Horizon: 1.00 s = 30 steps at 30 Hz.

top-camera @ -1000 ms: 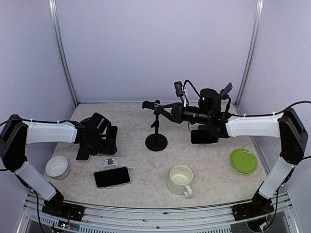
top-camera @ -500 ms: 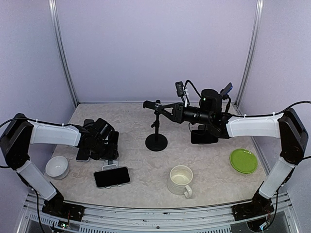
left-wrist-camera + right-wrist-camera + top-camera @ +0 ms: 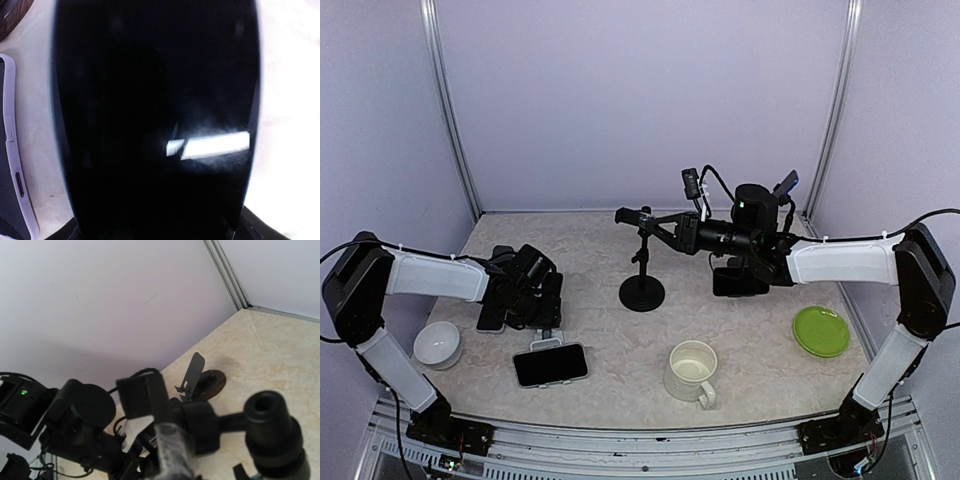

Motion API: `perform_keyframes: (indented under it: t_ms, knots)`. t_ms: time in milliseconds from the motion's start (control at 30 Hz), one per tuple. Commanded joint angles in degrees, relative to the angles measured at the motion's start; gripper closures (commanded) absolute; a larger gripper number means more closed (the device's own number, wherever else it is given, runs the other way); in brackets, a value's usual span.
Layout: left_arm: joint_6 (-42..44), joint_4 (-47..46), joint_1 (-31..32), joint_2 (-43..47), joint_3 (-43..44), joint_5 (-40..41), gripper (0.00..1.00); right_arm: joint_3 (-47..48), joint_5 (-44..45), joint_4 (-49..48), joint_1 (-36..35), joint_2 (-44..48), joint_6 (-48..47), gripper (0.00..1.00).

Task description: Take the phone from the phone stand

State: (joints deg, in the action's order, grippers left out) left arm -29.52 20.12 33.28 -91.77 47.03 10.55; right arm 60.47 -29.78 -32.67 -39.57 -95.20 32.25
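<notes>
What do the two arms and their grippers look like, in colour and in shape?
The left arm and the right arm both have white tubular links between bulky black joints. Thin black cables run along them, fixed with white ties. The left gripper and the right gripper are black.

Glossy black phone (image 3: 155, 120) low at left, well apart from upright black phone stand (image 3: 642, 292).

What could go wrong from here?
1. The black phone at the left gripper hangs close to the cased phone and the flat phone; it may land on or knock one.
2. The right gripper clamps the phone stand near its top; a sideways tug might tip it.
</notes>
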Motion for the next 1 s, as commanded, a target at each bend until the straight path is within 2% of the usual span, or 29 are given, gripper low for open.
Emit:
perform_keyframes:
  t_ms: [0,333,667,967]
  knots:
    - [1.6,0.5,-0.6,-1.5,-0.8,0.4,0.23,-1.4,0.0,3.6,0.5,0.8,1.7,1.0]
    - [2.1,1.2,0.5,0.6,-2.3,-1.4,0.32,-1.3,-0.1,3.9,0.5,0.7,1.7,1.0]
    - [1.4,2.2,-0.8,2.6,-2.6,0.3,0.06,-1.3,-0.1,3.9,0.5,0.7,1.8,1.0]
    - [2.3,1.3,-0.4,3.8,-1.4,-0.3,0.01,-1.2,-0.1,4.1,0.5,0.7,1.6,1.0]
